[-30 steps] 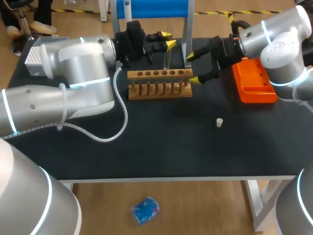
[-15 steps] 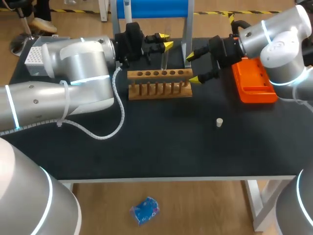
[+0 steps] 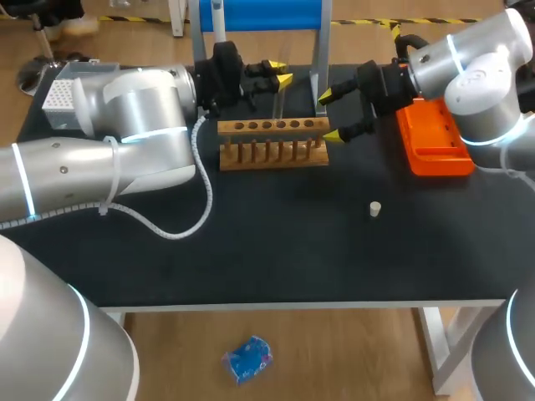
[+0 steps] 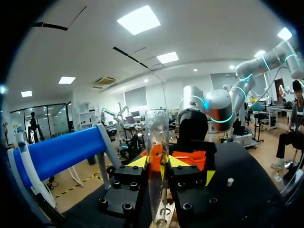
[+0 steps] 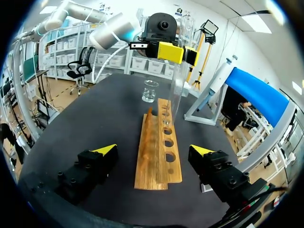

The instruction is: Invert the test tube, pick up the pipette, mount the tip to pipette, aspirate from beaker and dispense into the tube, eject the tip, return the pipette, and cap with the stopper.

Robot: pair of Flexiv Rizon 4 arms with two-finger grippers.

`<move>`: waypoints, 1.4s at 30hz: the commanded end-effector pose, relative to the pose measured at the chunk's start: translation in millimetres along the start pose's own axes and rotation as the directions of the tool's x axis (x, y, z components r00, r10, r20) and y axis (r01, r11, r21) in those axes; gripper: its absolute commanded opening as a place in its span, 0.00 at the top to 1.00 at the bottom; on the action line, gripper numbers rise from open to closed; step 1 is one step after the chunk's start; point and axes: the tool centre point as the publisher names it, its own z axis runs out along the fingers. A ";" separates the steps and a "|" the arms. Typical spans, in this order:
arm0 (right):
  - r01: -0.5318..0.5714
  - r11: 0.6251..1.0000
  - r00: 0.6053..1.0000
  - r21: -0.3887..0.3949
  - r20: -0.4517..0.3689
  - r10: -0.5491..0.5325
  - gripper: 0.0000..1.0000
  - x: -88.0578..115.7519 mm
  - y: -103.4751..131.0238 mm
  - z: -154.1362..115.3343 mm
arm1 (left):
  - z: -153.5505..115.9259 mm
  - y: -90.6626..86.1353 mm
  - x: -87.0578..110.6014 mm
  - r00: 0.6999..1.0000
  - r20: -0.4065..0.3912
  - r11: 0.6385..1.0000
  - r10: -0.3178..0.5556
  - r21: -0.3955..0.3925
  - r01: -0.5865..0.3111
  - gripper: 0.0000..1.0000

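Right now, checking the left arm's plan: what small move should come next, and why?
Probably lower the test tube straight down into the rack: the left gripper is shut on it upright, its lower end just over the holes, while the right gripper is open beside the rack.

Bright, even light from overhead

Gleaming silver-grey on left arm (image 3: 125,125) and right arm (image 3: 485,75), glowing pale rings, trailing white coiled cable (image 3: 210,197), sporting black yellow-tipped left gripper (image 3: 281,71), right gripper (image 3: 329,115).
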 end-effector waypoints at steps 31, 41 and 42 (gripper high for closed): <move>0.001 1.000 1.000 0.000 -0.001 -0.001 0.00 -0.7 -0.8 0.4 | 7.8 30.1 -6.2 0.999 0.008 0.999 -0.039 0.004 0.039 1.00; 0.001 1.000 1.000 0.000 -0.001 -0.001 0.00 -0.7 -0.8 0.4 | 10.9 41.9 -9.3 0.999 -0.001 0.999 -0.052 -0.015 0.052 1.00; 0.001 1.000 1.000 0.000 -0.001 -0.001 0.00 -0.7 -0.8 0.4 | 11.1 43.1 -9.5 0.999 -0.002 0.998 -0.052 -0.018 0.052 1.00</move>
